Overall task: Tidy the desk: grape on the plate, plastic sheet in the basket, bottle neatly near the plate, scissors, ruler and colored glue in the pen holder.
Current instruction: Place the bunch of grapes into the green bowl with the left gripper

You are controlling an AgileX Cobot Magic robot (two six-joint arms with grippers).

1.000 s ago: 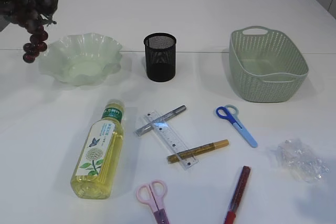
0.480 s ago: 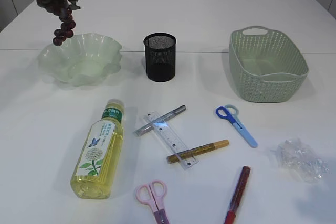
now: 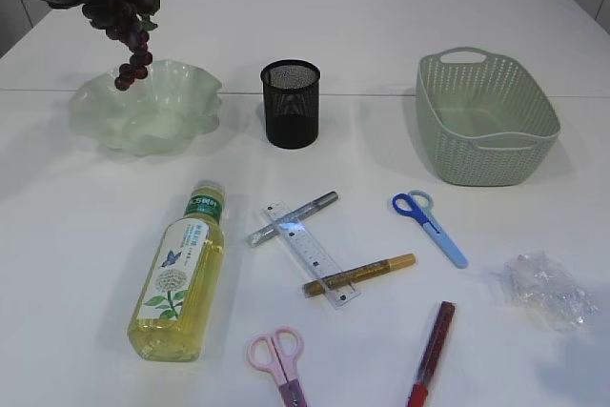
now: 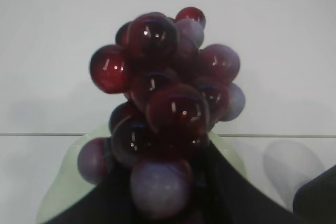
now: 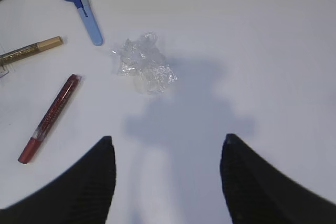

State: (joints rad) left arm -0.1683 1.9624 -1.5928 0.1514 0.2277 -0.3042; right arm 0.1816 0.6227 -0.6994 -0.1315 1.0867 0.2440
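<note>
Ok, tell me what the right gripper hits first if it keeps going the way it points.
Probably bare table. The open right gripper points past the crumpled plastic sheet, which lies slightly left of its line, though depth is unclear.

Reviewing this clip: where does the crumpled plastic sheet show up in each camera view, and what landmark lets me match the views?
Exterior view: the crumpled plastic sheet lies at the far right, on the table below the basket.
Left wrist view: not in it; the grape bunch fills the frame.
Right wrist view: upper middle, lying apart from the open right end effector.
Shared landmark: the blue scissors, up and left of the sheet in both views.
</note>
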